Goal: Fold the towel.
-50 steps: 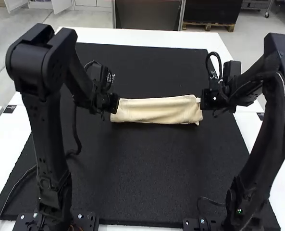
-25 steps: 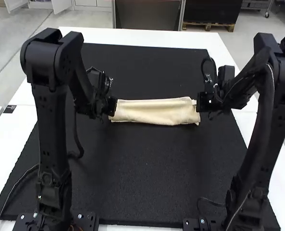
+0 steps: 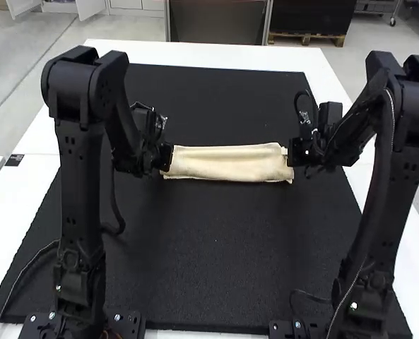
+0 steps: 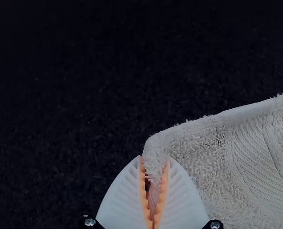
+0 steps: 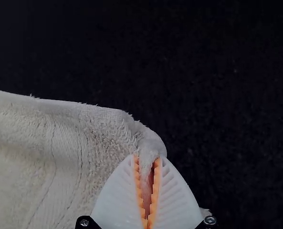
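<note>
Between two black robot arms, a cream towel [image 3: 227,162] is held at both ends on a black mat [image 3: 216,247], laid over a white tabletop [image 3: 195,53]. The cloth is seen crosswise as a long, narrow band, beyond the middle of the mat as viewed from behind the arms; how many layers are stacked cannot be told. Its left end is gripped by the left tool [image 3: 168,157], its right end by the right tool [image 3: 291,152].

In the left wrist view, a corner of the towel is pinched between the orange pads [image 4: 144,191] of the left tool, whose white ribbed fingers are closed around the cloth with a thin gap left by the fabric. A matching hold is shown in the right wrist view, where another corner is clamped by the right tool [image 5: 148,157], its fingers nearly together and parted slightly by the terry. Near each gripped corner, a smoother woven stripe is visible across the looped pile. Beside the left arm [image 3: 78,176], a dark cable [image 3: 25,265] is trailed over the mat.
</note>
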### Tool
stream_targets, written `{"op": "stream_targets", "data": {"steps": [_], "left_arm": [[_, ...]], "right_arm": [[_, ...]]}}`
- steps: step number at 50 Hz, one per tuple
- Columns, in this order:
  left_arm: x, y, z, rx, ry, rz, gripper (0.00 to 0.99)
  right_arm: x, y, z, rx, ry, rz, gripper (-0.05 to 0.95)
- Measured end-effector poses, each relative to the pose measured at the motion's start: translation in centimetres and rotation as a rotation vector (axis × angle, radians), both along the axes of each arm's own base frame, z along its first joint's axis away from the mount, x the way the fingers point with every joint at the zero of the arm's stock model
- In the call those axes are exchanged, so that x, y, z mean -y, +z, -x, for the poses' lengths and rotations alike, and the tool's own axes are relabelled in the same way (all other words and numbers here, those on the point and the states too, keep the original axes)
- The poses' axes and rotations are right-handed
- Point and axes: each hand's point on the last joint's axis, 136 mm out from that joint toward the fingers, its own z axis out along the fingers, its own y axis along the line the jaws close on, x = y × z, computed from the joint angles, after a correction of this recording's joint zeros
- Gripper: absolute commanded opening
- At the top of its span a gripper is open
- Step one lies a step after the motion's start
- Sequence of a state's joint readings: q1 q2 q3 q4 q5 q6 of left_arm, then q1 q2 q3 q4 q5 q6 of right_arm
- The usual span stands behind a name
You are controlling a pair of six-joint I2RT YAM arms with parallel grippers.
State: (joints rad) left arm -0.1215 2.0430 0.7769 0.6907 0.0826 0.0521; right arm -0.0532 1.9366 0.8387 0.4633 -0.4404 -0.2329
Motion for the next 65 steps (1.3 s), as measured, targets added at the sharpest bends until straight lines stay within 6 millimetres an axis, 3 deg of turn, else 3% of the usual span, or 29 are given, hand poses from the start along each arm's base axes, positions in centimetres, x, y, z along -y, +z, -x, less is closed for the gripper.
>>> {"op": "stream_targets", "data": {"steps": [4, 6, 7, 9, 10, 23, 31, 35, 40, 46, 50, 57, 65], "left_arm": [[-0.2, 0.0, 0.0, 0.002, 0.005, -0.008, 0.733], [-0.5, 0.0, -0.1, 0.002, 0.018, -0.014, 0.825], [-0.7, 0.0, -0.1, 0.001, 0.025, -0.018, 0.890], [-1.1, -0.1, -0.1, 0.000, 0.037, -0.023, 0.959], [-1.2, -0.1, -0.1, -0.001, 0.042, -0.026, 0.979], [-1.9, -0.2, -0.2, -0.003, 0.068, -0.050, 0.975], [-2.1, 0.4, -0.3, 0.009, 0.078, -0.054, 0.974], [-2.8, 2.3, -0.7, 0.046, 0.096, -0.050, 0.974], [-5.8, 6.1, -1.5, 0.126, 0.160, -0.046, 0.974], [-10.0, 9.7, -1.8, 0.193, 0.250, -0.060, 0.974], [-11.0, 10.6, -1.9, 0.207, 0.269, -0.073, 0.974], [-9.9, 9.9, -1.7, 0.183, 0.243, -0.081, 0.974], [-7.3, 8.9, -1.3, 0.153, 0.189, -0.073, 0.974]], "right_arm": [[0.2, -0.5, 0.1, -0.012, -0.010, 0.009, -0.01], [0.4, -0.7, 0.0, -0.015, -0.018, 0.014, 0.10], [0.6, -0.8, 0.0, -0.017, -0.024, 0.018, 0.33], [0.7, -0.8, 0.0, -0.016, -0.029, 0.023, 0.60], [0.8, -0.8, 0.0, -0.016, -0.032, 0.025, 0.66], [2.4, -0.1, -0.4, 0.001, -0.082, 0.037, 0.91], [2.3, 2.6, -0.9, 0.054, -0.087, 0.012, 0.91], [2.5, 4.0, -0.9, 0.070, -0.086, -0.013, 0.91], [4.2, 5.2, -0.6, 0.047, -0.110, -0.054, 0.91], [6.7, 4.7, 1.0, -0.038, -0.150, -0.121, 0.91], [8.0, 4.0, 1.9, -0.077, -0.167, -0.149, 0.91], [7.5, 3.8, 2.3, -0.091, -0.136, -0.163, 0.91], [3.9, 3.1, 3.5, -0.143, -0.036, -0.189, 0.91]]}}
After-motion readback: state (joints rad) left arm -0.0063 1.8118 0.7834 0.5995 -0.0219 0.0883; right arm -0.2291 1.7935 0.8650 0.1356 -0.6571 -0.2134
